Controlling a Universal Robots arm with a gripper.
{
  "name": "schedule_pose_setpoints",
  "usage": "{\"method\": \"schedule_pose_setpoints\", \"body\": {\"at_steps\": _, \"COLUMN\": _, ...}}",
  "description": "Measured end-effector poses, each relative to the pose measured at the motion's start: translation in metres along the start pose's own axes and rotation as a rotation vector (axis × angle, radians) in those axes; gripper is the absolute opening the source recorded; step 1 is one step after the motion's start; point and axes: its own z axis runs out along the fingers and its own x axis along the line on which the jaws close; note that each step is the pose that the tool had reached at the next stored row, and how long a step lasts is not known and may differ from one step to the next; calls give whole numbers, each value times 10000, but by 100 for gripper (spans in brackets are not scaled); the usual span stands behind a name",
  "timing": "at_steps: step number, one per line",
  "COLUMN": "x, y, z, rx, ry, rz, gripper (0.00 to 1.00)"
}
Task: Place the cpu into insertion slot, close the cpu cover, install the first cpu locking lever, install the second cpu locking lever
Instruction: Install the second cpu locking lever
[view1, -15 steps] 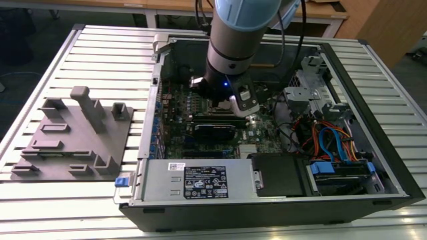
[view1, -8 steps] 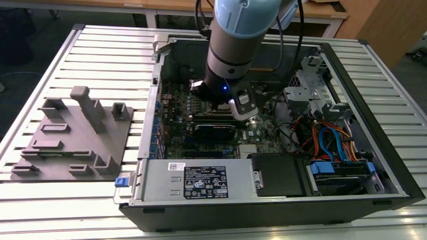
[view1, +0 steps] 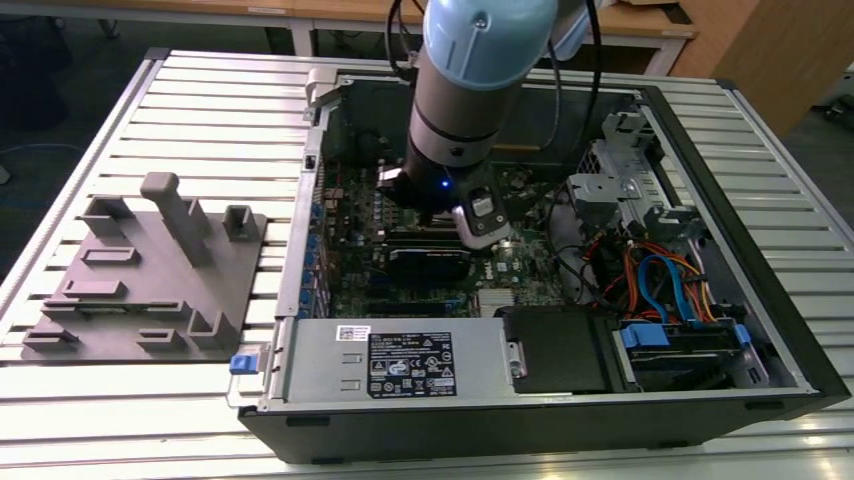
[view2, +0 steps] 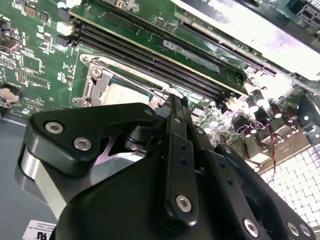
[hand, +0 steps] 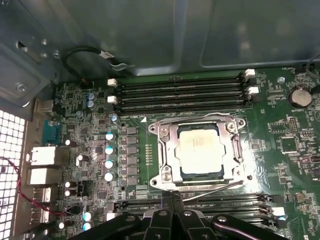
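The cpu, a dull silver square, lies in the insertion slot on the green board. The silvery cpu cover lies flat around it as a frame. A thin wire locking lever runs at a slant along one side of the socket, its end lifted off the board. My gripper is shut, its fingertips right beside that lever's end. In the second wrist view my gripper points at the socket edge next to the cpu and cover. In the exterior view the arm reaches down into the open computer case.
Long black memory slots flank the socket on two sides. Capacitors stand in a row beside it. In the exterior view, a grey fixture plate lies on the left, with the power supply and coloured cables inside the case.
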Motion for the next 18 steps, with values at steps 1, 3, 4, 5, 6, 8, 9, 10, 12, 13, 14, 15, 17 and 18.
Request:
{"method": "schedule_pose_setpoints", "body": {"at_steps": 1, "x": 0, "y": -11, "z": 1, "rx": -35, "ry": 4, "rz": 0, "gripper": 10}}
{"method": "schedule_pose_setpoints", "body": {"at_steps": 3, "x": -1, "y": -28, "z": 7, "rx": -144, "ry": 14, "rz": -4, "gripper": 10}}
{"method": "schedule_pose_setpoints", "body": {"at_steps": 4, "x": -1, "y": -37, "z": 9, "rx": -193, "ry": 19, "rz": -6, "gripper": 10}}
{"method": "schedule_pose_setpoints", "body": {"at_steps": 5, "x": -1, "y": -45, "z": 12, "rx": -236, "ry": 24, "rz": -8, "gripper": 10}}
{"method": "schedule_pose_setpoints", "body": {"at_steps": 6, "x": -1, "y": -53, "z": 17, "rx": -270, "ry": 27, "rz": -9, "gripper": 10}}
{"method": "schedule_pose_setpoints", "body": {"at_steps": 8, "x": 2, "y": -66, "z": 32, "rx": -310, "ry": 30, "rz": -10, "gripper": 10}}
{"method": "schedule_pose_setpoints", "body": {"at_steps": 9, "x": 3, "y": -71, "z": 43, "rx": -322, "ry": 31, "rz": -11, "gripper": 10}}
{"method": "schedule_pose_setpoints", "body": {"at_steps": 10, "x": 6, "y": -75, "z": 55, "rx": -337, "ry": 33, "rz": -11, "gripper": 10}}
{"method": "schedule_pose_setpoints", "body": {"at_steps": 12, "x": 13, "y": -83, "z": 80, "rx": -370, "ry": 36, "rz": -13, "gripper": 10}}
{"method": "schedule_pose_setpoints", "body": {"at_steps": 13, "x": 19, "y": -88, "z": 92, "rx": -383, "ry": 37, "rz": -14, "gripper": 10}}
{"method": "schedule_pose_setpoints", "body": {"at_steps": 14, "x": 27, "y": -92, "z": 103, "rx": -396, "ry": 39, "rz": -14, "gripper": 10}}
{"method": "schedule_pose_setpoints", "body": {"at_steps": 15, "x": 34, "y": -95, "z": 113, "rx": -414, "ry": 40, "rz": -14, "gripper": 10}}
{"method": "schedule_pose_setpoints", "body": {"at_steps": 17, "x": 34, "y": -97, "z": 120, "rx": -493, "ry": 46, "rz": -19, "gripper": 10}}
{"method": "schedule_pose_setpoints", "body": {"at_steps": 18, "x": 35, "y": -97, "z": 122, "rx": -515, "ry": 47, "rz": -19, "gripper": 10}}
